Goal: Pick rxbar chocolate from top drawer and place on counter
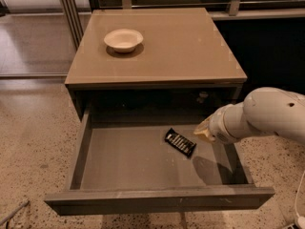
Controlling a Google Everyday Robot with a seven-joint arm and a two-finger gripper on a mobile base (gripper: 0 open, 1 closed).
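Observation:
The rxbar chocolate (180,142), a small flat black bar with white lettering, lies on the grey bottom of the open top drawer (128,161), right of its middle. My white arm reaches in from the right, and my gripper (204,132) hangs over the drawer's right part, just right of the bar and apart from it. The tan counter (167,46) above the drawer carries a white bowl (123,39) at its back left.
Speckled terrazzo floor (33,142) surrounds the cabinet. Metal posts (69,8) stand at the back left and a dark shelf unit with rails (267,37) at the back right. The drawer's front panel (157,200) juts toward the camera.

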